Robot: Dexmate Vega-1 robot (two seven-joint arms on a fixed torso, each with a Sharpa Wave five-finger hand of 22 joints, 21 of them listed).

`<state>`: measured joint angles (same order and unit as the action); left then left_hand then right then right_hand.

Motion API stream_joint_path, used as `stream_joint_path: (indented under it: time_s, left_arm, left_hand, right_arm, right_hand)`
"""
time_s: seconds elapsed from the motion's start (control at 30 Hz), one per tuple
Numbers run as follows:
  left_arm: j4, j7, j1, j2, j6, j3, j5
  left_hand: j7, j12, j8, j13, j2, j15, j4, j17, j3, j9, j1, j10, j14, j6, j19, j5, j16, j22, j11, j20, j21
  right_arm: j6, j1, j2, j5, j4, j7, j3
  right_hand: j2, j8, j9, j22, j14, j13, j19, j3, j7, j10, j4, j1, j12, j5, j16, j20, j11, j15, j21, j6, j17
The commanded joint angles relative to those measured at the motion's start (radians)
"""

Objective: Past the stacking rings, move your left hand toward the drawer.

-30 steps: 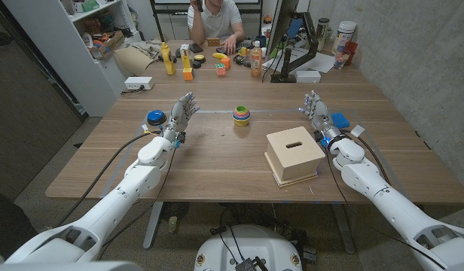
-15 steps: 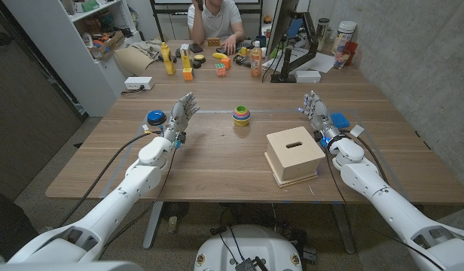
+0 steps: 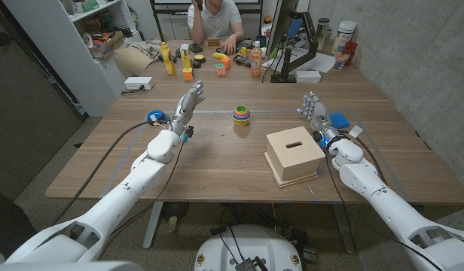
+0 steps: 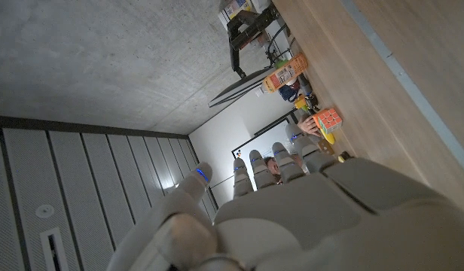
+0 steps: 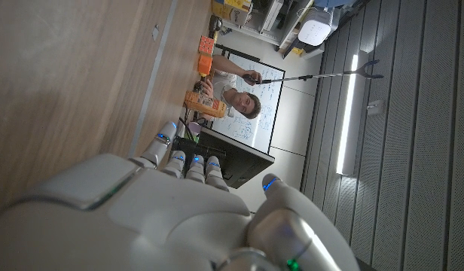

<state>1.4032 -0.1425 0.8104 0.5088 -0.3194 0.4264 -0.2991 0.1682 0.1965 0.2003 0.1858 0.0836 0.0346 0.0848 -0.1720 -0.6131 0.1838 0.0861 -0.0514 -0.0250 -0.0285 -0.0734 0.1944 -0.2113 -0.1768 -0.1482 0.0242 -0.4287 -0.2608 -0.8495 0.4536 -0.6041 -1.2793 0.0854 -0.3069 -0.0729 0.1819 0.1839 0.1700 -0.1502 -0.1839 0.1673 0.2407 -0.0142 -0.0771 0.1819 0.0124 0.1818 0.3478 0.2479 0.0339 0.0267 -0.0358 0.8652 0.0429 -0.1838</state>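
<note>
The stacking rings, a small stack of coloured rings, stand at the table's middle. A light wooden box with a slot in its top sits to their right, nearer me. My left hand is raised over the table to the left of the rings, fingers straight and apart, holding nothing. Its back shows in the left wrist view with fingers extended. My right hand stands open beyond the box's right side, empty; in the right wrist view its fingers are spread.
A blue button sits by my left forearm. A blue block lies beside my right hand. Bottles, puzzle cubes and a monitor stand crowd the far edge, where a person sits.
My left hand has moved forward, away from me and slightly right, its fingers staying open, and its arm now partly covers the blue button. The right hand has stayed put.
</note>
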Motion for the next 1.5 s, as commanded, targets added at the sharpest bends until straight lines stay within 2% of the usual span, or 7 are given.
stream_joint_path:
  time_s: [0.03,0.1,0.2,0.67,0.9,1.1,1.5]
  left_arm:
    - [0.142,-0.118,-0.068,0.032,0.068,0.104,0.324]
    - [0.164,-0.116,-0.088,0.036,0.075,0.131,0.380]
    - [0.187,-0.114,-0.109,0.042,0.081,0.162,0.445]
    - [0.295,-0.052,-0.177,0.090,0.058,0.276,0.696]
    - [0.339,-0.017,-0.203,0.105,0.036,0.316,0.792]
    - [0.356,0.026,-0.223,0.107,0.000,0.345,0.831]
    - [0.344,0.090,-0.242,0.097,-0.053,0.395,0.887]
  left_hand:
    - [0.019,0.005,0.012,0.004,-0.021,0.032,-0.022,-0.003,0.004,0.002,0.014,-0.020,-0.017,-0.019,-0.001,0.009,-0.004,-0.002,-0.006,-0.036,0.010]
    - [0.032,0.006,0.012,0.004,-0.026,0.024,-0.030,-0.005,0.005,0.002,0.018,-0.030,-0.023,-0.024,-0.004,0.011,-0.005,-0.002,-0.009,-0.060,0.014]
    - [0.040,0.005,0.015,0.005,-0.028,0.022,-0.035,-0.005,0.005,0.003,0.021,-0.032,-0.027,-0.035,-0.005,0.013,-0.005,-0.002,-0.012,-0.069,0.017]
    - [0.054,0.005,0.015,0.008,-0.031,0.027,-0.076,-0.006,-0.005,0.006,0.057,-0.050,-0.035,-0.051,0.003,0.018,-0.002,-0.001,-0.025,-0.070,0.038]
    - [0.055,-0.004,0.011,0.011,-0.049,0.026,-0.124,-0.008,-0.008,0.009,0.094,-0.030,-0.007,-0.041,0.019,0.022,0.010,-0.001,-0.026,-0.074,0.060]
    - [0.055,-0.007,0.006,0.014,-0.057,0.023,-0.149,-0.009,-0.009,0.012,0.115,-0.018,0.006,-0.021,0.022,0.023,0.014,-0.002,-0.030,-0.077,0.071]
    - [0.055,-0.011,0.002,0.017,-0.064,0.017,-0.168,-0.013,-0.004,0.015,0.127,0.005,0.029,0.002,0.032,0.023,0.017,-0.003,-0.026,-0.079,0.086]
  right_arm:
    - [-0.018,0.010,-0.017,0.005,0.026,0.026,-0.002]
    - [-0.013,0.010,-0.019,0.001,0.027,0.029,-0.001]
    - [-0.019,0.013,-0.021,0.006,0.036,0.035,-0.004]
    - [-0.019,0.030,-0.034,0.006,0.059,0.052,-0.008]
    - [-0.023,0.048,-0.046,0.008,0.085,0.068,-0.013]
    - [-0.024,0.060,-0.053,0.011,0.103,0.073,-0.015]
    - [-0.027,0.065,-0.056,0.018,0.114,0.074,-0.014]
  right_hand:
    - [-0.091,0.008,0.003,0.003,-0.007,-0.002,0.002,0.002,0.000,-0.005,-0.001,0.005,0.005,0.004,0.004,0.124,-0.001,-0.062,-0.002,0.006,-0.005]
    - [-0.091,0.008,0.003,0.003,-0.006,-0.002,0.002,0.002,0.000,-0.004,-0.001,0.005,0.005,0.004,0.004,0.123,-0.002,-0.061,-0.003,0.006,-0.005]
    - [-0.091,0.008,0.003,0.003,-0.006,-0.002,0.002,0.002,0.000,-0.003,-0.001,0.005,0.006,0.004,0.004,0.124,-0.004,-0.062,-0.005,0.006,-0.005]
    - [-0.091,0.008,0.003,0.004,-0.005,-0.002,-0.001,0.000,-0.001,-0.003,-0.001,0.005,0.005,0.005,0.004,0.124,-0.001,-0.062,-0.010,0.005,-0.005]
    - [-0.090,0.009,0.003,0.004,-0.004,-0.002,-0.002,-0.001,-0.001,-0.002,-0.001,0.004,0.006,0.005,0.003,0.124,-0.004,-0.061,-0.013,0.004,-0.005]
    - [-0.089,0.008,0.003,0.004,-0.005,-0.002,-0.003,-0.002,-0.002,-0.003,-0.001,0.004,0.005,0.005,0.003,0.123,-0.002,-0.059,-0.015,0.004,-0.005]
    - [-0.089,0.008,0.003,0.004,-0.005,-0.002,-0.006,-0.004,-0.001,-0.003,-0.001,0.004,0.005,0.005,0.002,0.122,-0.003,-0.059,-0.020,0.003,-0.005]
